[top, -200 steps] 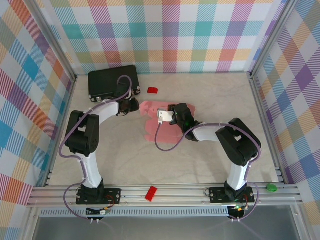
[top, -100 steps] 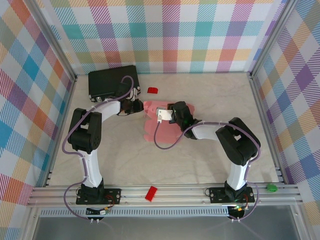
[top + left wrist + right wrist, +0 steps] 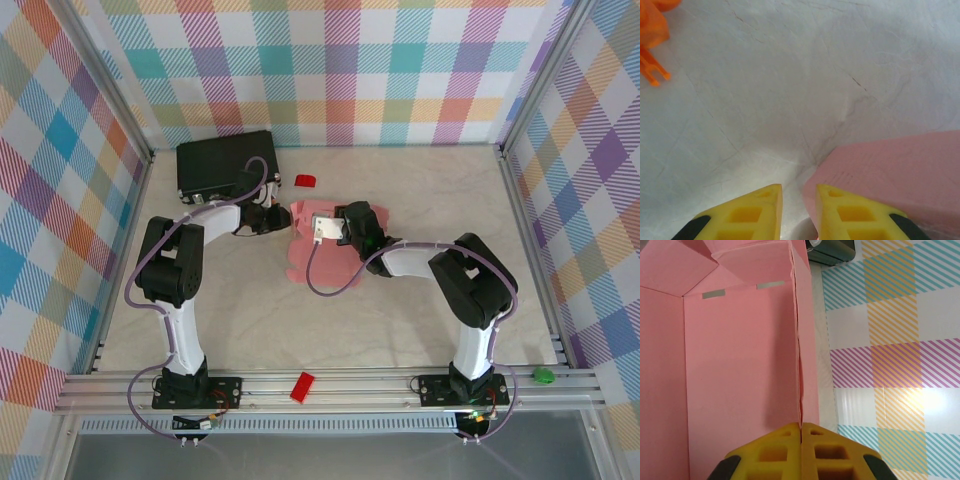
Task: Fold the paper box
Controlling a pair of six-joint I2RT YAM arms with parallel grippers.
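Bench scene, partly erected carton. The paper box (image 3: pixel 302 258) lies near the middle of the bench (image 3: pixel 400 320), between the two arms, with several panels raised and others flat on the surface.

The right gripper (image 3: pixel 801 432) is closed on the upper edge of one upright side wall; the thin card runs straight into the seam between its fingertips. This pinch is judged to serve as an anchor, so that the wall is kept vertical and the box is prevented from sliding while another panel is worked.

The left gripper (image 3: pixel 799 200) is held low at the box's left corner, its fingertips parted by a narrow gap through which the surface is seen. The pink corner lies just beside the inner face of one fingertip, and nothing is seen to be gripped. Such a placement suggests that a flap is about to be caught or pushed inward.

The black case (image 3: pixel 225 162) is set well apart, toward the far left corner.
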